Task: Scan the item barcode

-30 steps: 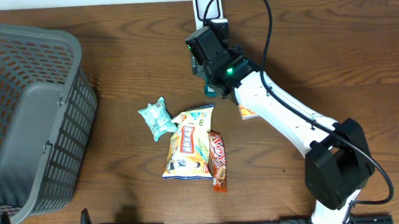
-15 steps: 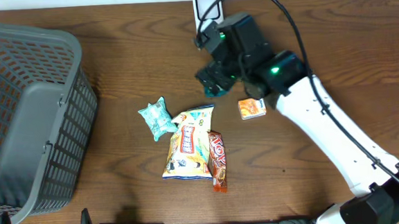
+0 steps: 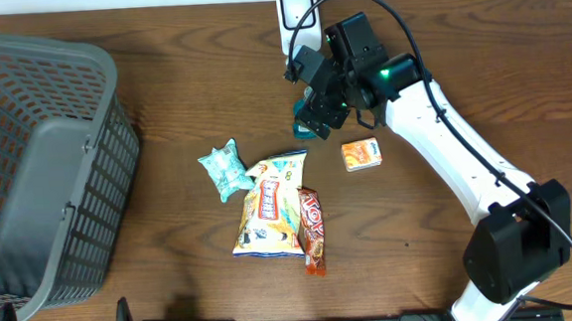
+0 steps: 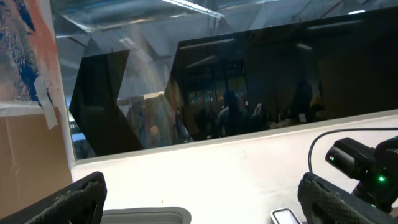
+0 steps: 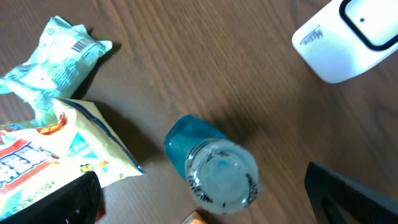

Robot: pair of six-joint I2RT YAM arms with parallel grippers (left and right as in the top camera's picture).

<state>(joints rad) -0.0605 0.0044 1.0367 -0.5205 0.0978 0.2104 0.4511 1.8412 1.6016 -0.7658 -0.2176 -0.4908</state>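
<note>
Over teal bottle point(image 5: 211, 165), right fingers point(image 5: 348, 193) spread wide

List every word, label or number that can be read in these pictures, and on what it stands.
No text reads with certainty.
White scanner: a dark logo word, too blurred to read.
Teal packet: a barcode, digits too small.
Yellow snack bag: red lettering, blurred.
Red bar and orange box: print too small.
</note>
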